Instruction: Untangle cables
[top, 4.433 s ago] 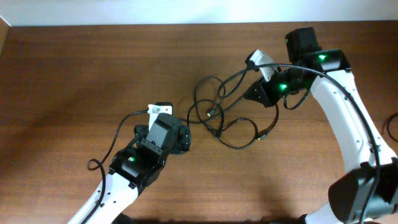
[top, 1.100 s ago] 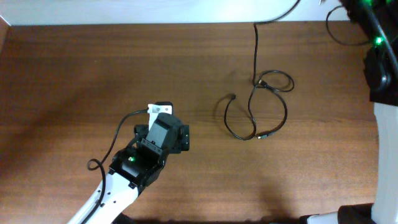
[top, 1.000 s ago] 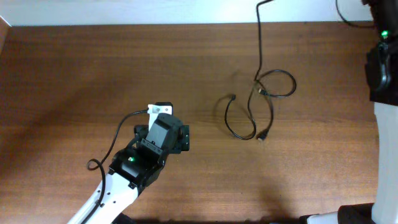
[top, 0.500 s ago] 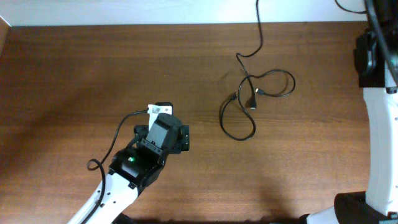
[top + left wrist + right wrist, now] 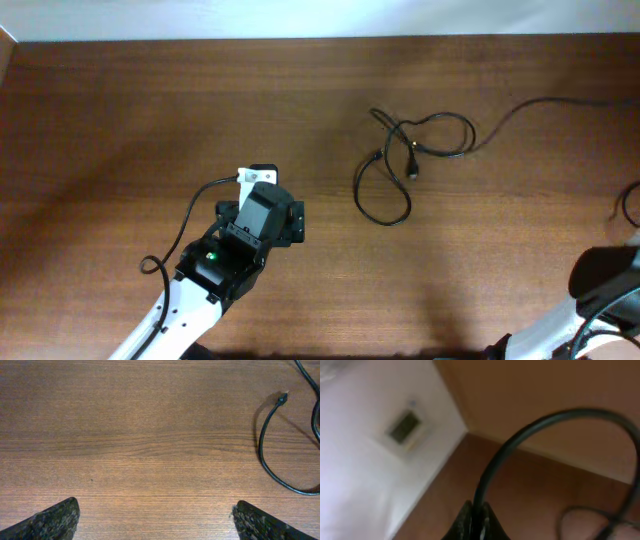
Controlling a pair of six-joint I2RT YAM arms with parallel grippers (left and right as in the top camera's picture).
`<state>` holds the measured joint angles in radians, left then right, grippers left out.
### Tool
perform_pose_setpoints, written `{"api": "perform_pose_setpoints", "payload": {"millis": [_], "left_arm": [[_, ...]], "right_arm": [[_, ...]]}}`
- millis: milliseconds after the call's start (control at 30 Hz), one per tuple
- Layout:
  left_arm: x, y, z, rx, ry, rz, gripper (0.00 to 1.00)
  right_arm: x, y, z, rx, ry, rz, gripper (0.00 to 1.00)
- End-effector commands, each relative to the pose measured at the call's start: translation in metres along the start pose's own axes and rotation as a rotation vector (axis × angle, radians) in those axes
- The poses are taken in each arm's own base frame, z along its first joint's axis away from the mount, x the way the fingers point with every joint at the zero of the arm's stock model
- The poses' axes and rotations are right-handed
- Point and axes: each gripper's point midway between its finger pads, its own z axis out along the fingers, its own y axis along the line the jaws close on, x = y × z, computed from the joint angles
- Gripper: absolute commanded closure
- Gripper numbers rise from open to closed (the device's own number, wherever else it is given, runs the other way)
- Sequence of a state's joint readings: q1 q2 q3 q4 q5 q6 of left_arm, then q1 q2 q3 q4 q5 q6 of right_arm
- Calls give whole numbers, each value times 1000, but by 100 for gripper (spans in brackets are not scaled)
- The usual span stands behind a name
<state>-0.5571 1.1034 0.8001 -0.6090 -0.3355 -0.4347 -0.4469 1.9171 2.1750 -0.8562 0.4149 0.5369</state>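
Desk [image 5: 150, 110]: brown wood grain, with a white strip of wall [image 5: 300, 15] along the far edge.

Cables [image 5: 400, 130]: lying on the desk right of centre, toward the far side. They form a loose knot of thin black cord where several strands cross. One rounded loop bulges out to the right of the knot, and a longer narrow loop [image 5: 385, 212] hangs toward the near side. Two small plug ends [image 5: 413, 175] lie inside or beside the loops; I can't tell the plug type. One strand [image 5: 560, 100] leaves the knot and rises from the desk toward the right claw, past the right edge of the overhead view.

Left arm [image 5: 225, 255]: low at near left, pointing toward the cables but well apart from them. Left claw [image 5: 159, 521]: jaws spread wide. Both rough black fingertips [image 5: 55, 520] sit at the bottom corners of the wrist view, with only bare desk between them, and they grip nothing. The narrow loop and one plug end [image 5: 283, 397] show at the right edge of that view, clear of the fingers.

Right arm [image 5: 605, 285]: only the base part shows, at the near right corner of the overhead view. Right claw [image 5: 476, 525]: seen only from its own wrist camera, which is blurred. Its jaws are pinched together on one black strand, which rises from between them and arcs over to the right.
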Motion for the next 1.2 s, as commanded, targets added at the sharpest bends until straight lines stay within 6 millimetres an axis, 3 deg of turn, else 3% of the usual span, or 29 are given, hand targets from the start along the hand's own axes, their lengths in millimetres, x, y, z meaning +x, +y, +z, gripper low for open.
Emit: {"api": "perform_pose_setpoints", "payload": {"millis": [0, 100, 167, 200, 233, 300, 367, 400, 467, 533, 567, 633, 700, 800, 900, 967, 1100, 1167], "left_arm": [[-1, -1, -2, 8, -6, 0, 1], [-1, -1, -2, 7, -5, 0, 1], [-1, -1, -2, 7, -5, 0, 1], [-1, -1, -2, 7, -5, 0, 1], [-1, -1, -2, 7, -5, 0, 1], [-1, -1, -2, 7, -5, 0, 1], [-1, -1, -2, 7, -5, 0, 1], [-1, -1, -2, 7, -5, 0, 1], [-1, -1, -2, 8, -5, 0, 1], [-1, -1, -2, 8, -5, 0, 1], [-1, -1, -2, 8, -6, 0, 1], [-1, -1, -2, 7, -5, 0, 1], [-1, -1, -2, 8, -6, 0, 1], [-1, -1, -2, 7, -5, 0, 1], [-1, -1, -2, 7, -5, 0, 1], [-1, -1, -2, 8, -6, 0, 1], [-1, -1, -2, 7, -5, 0, 1], [-1, -1, -2, 7, -5, 0, 1]], "right_arm": [[6, -60, 28, 152, 69, -4, 96], [23, -97, 48, 244, 154, -8, 96], [43, -104, 65, 255, 228, -16, 94], [58, -98, 77, 220, 280, -32, 79], [68, -92, 83, 183, 316, -55, 72], [97, -73, 100, 60, 419, -116, 67], [114, -60, 100, -24, 493, -107, 58], [129, -38, 88, -190, 577, -181, 52], [156, -19, 66, -339, 691, -285, 48], [200, 3, 27, -497, 797, -637, 48], [223, 21, 5, -540, 848, -711, 47], [250, 40, -22, -575, 916, -779, 18], [307, 57, -75, -662, 1048, -985, 15], [377, 45, -118, -751, 1213, -1231, 15], [429, 33, -149, -779, 1315, -1367, 15], [463, 25, -170, -816, 1351, -1480, 23], [506, 22, -193, -872, 1337, -1593, 24], [523, 32, -193, -881, 1268, -1602, 27]]}}
